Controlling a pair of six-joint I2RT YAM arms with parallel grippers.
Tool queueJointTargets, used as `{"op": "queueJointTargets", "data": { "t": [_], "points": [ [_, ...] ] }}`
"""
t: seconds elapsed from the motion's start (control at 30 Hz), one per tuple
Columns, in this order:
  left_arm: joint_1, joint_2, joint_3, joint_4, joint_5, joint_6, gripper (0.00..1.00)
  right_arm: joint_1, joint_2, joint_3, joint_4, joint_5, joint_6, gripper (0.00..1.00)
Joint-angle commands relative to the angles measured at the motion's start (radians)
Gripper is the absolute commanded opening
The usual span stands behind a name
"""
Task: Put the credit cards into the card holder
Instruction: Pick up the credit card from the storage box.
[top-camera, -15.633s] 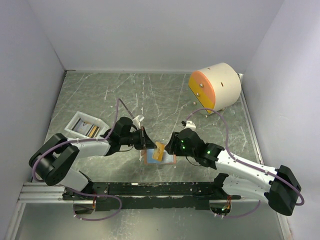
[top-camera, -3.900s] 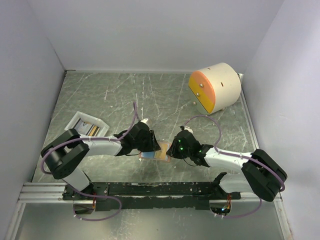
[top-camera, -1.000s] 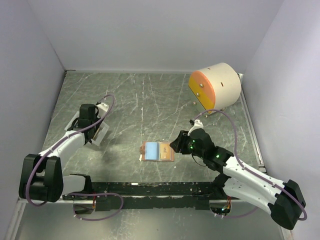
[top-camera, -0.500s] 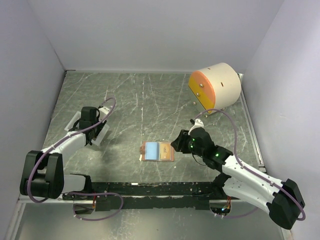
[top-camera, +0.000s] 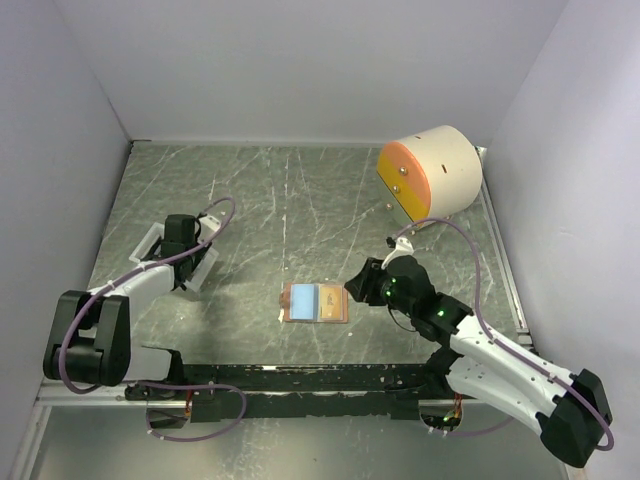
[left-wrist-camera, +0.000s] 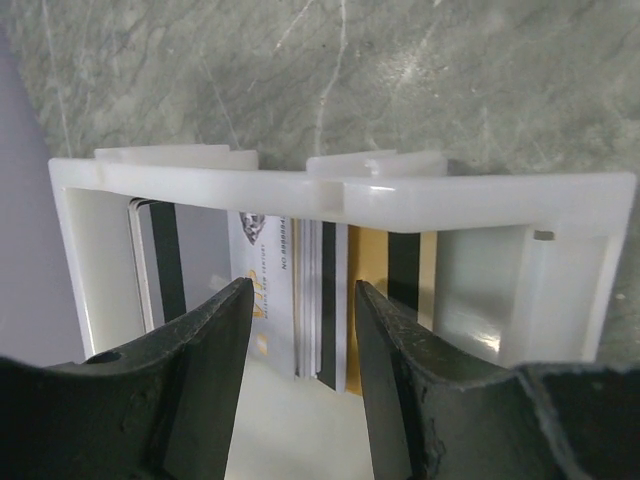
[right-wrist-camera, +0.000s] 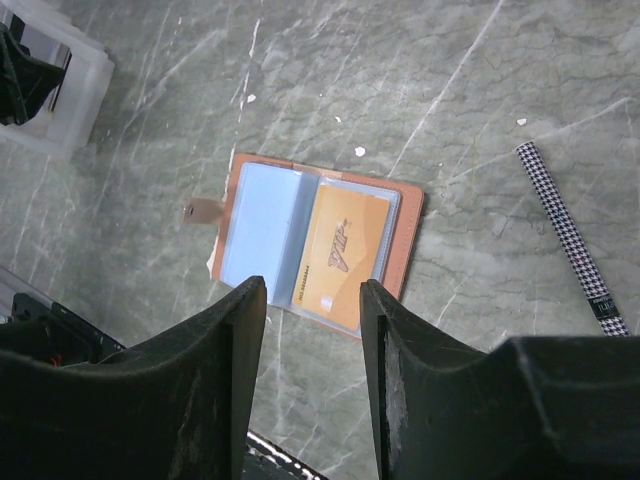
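The card holder (top-camera: 314, 302) lies open on the table, a light blue credit card (right-wrist-camera: 262, 222) in its left pocket and an orange one (right-wrist-camera: 345, 250) in its right. My right gripper (right-wrist-camera: 312, 285) hovers open above the holder's right side (top-camera: 359, 286), holding nothing. Further credit cards (left-wrist-camera: 320, 300) stand on edge in the white tray (left-wrist-camera: 340, 188): a white one (left-wrist-camera: 262, 270), a dark-striped stack and a gold one (left-wrist-camera: 367, 280). My left gripper (left-wrist-camera: 303, 290) is down in the tray (top-camera: 180, 258), open, its jaws on either side of the stack without touching it.
A big cream cylinder with an orange face (top-camera: 430, 172) stands at the back right. A thin houndstooth strip (right-wrist-camera: 570, 235) lies on the table right of the holder. The tray (top-camera: 152, 240) sits near the left wall. The arms' rail (top-camera: 300, 378) runs along the near edge.
The left gripper has moved from the holder over to the tray. The right gripper has drawn back slightly to the right of the holder. The holder and its cards have not moved.
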Motion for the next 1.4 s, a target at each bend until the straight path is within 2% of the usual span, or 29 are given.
{"op": "queueJointTargets", "data": {
  "t": [0.0,0.23,0.47,0.63,1.1,1.37],
  "points": [
    [0.012,0.021,-0.004,0.074,-0.060,0.026,0.55,-0.010,-0.019,-0.001,-0.023,0.017,-0.015,0.43],
    [0.030,0.040,0.009,0.080,-0.036,0.017,0.53,-0.014,-0.022,0.014,-0.039,0.025,-0.027,0.43],
    [0.032,0.035,-0.005,0.074,0.045,0.006,0.56,-0.017,-0.003,0.020,-0.026,0.019,-0.030,0.43],
    [0.032,0.034,0.000,0.077,0.046,0.023,0.57,-0.018,0.002,0.015,-0.015,0.011,-0.029,0.43],
    [0.032,0.065,-0.004,0.203,-0.186,0.094,0.51,-0.025,-0.018,0.011,-0.030,0.021,-0.034,0.43],
    [0.046,0.100,0.003,0.278,-0.251,0.141,0.50,-0.033,0.001,0.009,-0.025,0.019,-0.039,0.43]
  ]
}}
